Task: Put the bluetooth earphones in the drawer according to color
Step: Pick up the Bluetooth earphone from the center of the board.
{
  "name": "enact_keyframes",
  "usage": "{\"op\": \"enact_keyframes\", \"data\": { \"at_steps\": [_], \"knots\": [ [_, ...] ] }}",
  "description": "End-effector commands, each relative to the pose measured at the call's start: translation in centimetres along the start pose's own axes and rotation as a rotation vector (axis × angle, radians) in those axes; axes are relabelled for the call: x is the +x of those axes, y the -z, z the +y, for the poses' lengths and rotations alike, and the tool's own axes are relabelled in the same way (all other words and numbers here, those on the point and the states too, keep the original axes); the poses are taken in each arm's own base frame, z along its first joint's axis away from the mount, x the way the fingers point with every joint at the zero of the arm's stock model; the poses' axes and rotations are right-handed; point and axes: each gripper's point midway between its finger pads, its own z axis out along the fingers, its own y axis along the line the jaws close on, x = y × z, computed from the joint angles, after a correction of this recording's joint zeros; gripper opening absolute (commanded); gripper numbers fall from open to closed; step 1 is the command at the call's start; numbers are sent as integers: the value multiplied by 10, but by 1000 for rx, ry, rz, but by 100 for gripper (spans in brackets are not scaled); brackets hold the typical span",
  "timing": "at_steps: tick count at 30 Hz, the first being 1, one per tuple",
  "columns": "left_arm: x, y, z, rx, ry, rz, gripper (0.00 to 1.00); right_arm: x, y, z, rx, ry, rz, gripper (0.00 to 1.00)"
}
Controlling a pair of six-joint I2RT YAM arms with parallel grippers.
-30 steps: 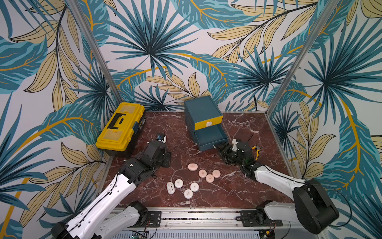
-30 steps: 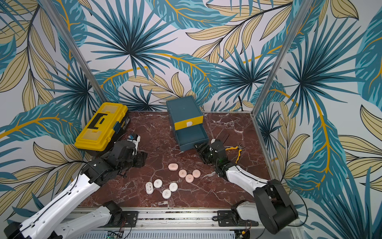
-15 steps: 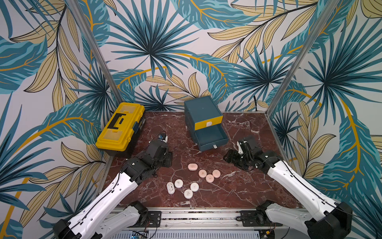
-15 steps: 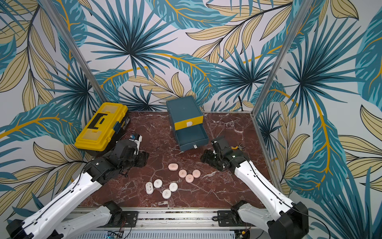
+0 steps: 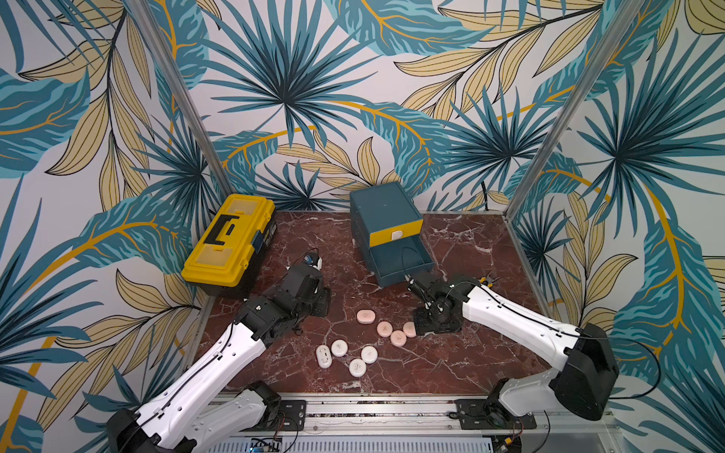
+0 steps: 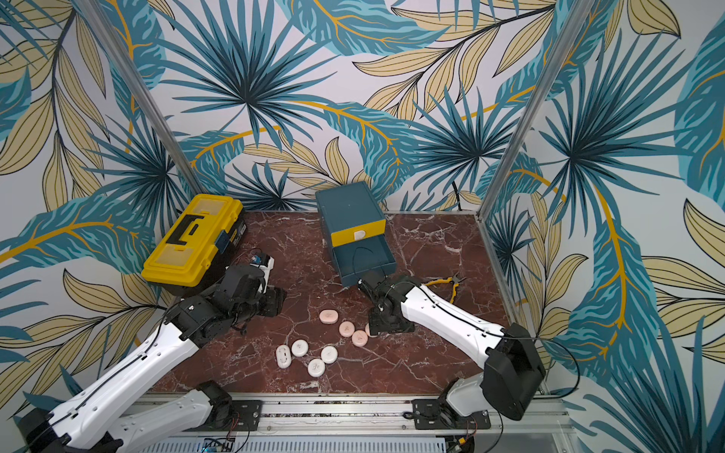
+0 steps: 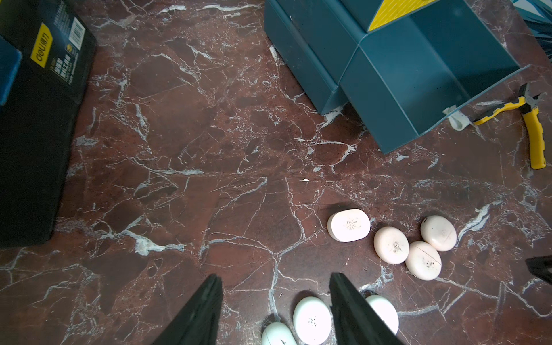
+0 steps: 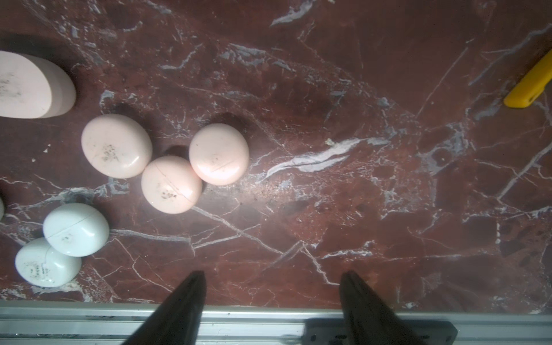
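Several peach-pink earphones [image 5: 384,328] lie in a cluster at the table's middle, and several white ones [image 5: 339,348] lie nearer the front rail. The teal drawer cabinet [image 5: 386,213] stands at the back; the teal drawer [image 7: 433,74] under its yellow front is pulled out and looks empty. My right gripper [image 8: 273,276] hangs open and empty, pointing down just right of the pink earphones [image 8: 219,153]. My left gripper [image 7: 274,279] is open and empty left of the cases, with a white earphone [image 7: 312,320] showing between its fingers, lying on the table below them.
A yellow-and-black toolbox [image 5: 229,243] sits at the back left, close behind my left arm. Yellow-handled pliers [image 6: 451,288] lie right of the open drawer. The aluminium front rail [image 8: 268,316] runs just past my right fingertips.
My right arm has swung away from the drawer front toward the table's middle and now points down beside the pink earphones. The left arm has barely moved.
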Motion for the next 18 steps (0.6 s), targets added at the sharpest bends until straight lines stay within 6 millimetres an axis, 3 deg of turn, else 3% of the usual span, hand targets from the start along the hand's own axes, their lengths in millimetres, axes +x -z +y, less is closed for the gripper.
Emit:
{"op": "enact_keyframes", "data": {
  "at_steps": [1,10,18],
  "knots": [
    [6,-5,1,2,6,10,62,-7,-11,13,5,26,10,78],
    [4,2,6,-11,3,-7,62,-19,-39,43,-35,16,43,85],
    [6,1,6,-11,5,2,62,-19,-64,41,22,6,72,84]
  ]
}}
